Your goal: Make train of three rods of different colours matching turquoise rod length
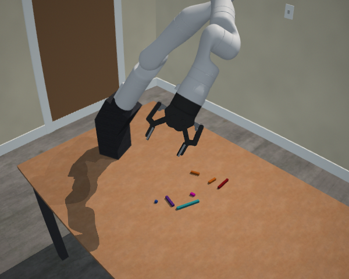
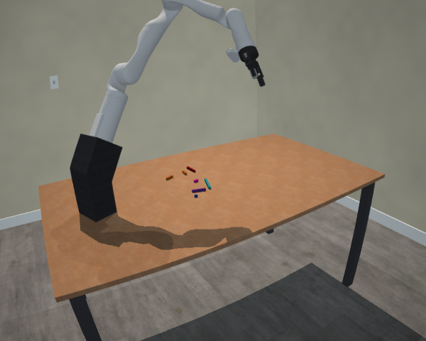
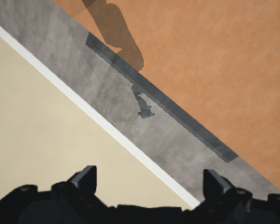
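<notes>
My gripper (image 1: 163, 147) (image 2: 258, 81) (image 3: 148, 178) is open and empty, high above the table. The turquoise rod (image 1: 188, 204) (image 2: 207, 183) lies flat, with the magenta rod (image 1: 192, 194) (image 2: 196, 180) beside it. The purple rod (image 1: 169, 200) (image 2: 198, 190) lies near one end of the turquoise rod, at a different angle. The blue rod (image 1: 156, 201) (image 2: 196, 195) lies beside the purple one. One orange rod (image 1: 212, 180) (image 2: 184, 172) lies near the red rod (image 1: 223, 183) (image 2: 190, 169). Another orange rod (image 1: 195, 172) (image 2: 169, 177) lies apart, nearer the arm's base. All lie separate.
The wooden table (image 1: 259, 228) (image 2: 279, 190) (image 3: 233, 75) carries the arm's black base (image 1: 113, 135) (image 2: 96, 183) at one end. The arm's shadow falls across the table beside the base. The wrist view shows the table's edge, floor and wall, with no rods.
</notes>
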`<state>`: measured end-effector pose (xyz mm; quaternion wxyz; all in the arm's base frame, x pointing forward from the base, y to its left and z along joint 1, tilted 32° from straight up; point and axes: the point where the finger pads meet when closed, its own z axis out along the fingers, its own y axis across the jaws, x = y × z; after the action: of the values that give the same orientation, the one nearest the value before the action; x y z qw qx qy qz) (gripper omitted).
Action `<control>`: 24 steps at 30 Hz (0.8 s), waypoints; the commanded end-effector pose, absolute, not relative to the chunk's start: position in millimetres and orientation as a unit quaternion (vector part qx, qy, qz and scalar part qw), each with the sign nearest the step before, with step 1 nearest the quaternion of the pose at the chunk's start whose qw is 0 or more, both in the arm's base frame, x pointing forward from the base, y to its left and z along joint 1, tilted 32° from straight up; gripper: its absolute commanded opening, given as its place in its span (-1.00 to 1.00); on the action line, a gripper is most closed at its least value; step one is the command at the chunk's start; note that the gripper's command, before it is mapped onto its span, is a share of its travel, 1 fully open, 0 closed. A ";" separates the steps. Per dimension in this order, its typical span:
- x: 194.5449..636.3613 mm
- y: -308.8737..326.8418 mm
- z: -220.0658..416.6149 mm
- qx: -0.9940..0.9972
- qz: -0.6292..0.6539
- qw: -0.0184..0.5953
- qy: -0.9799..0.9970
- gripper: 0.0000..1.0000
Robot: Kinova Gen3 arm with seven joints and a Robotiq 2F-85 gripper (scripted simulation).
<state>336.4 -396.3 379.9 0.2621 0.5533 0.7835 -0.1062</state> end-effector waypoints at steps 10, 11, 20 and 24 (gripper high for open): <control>362.5 -370.3 362.7 0.515 -0.103 0.241 0.816 1.00; 362.5 -370.3 362.7 0.515 -0.103 0.241 0.816 1.00; 384.0 -342.7 347.7 0.477 -0.096 0.222 0.845 1.00; 384.0 -342.7 347.7 0.477 -0.096 0.222 0.845 1.00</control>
<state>384.5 -341.4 347.9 0.2224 0.4766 0.8453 -0.0938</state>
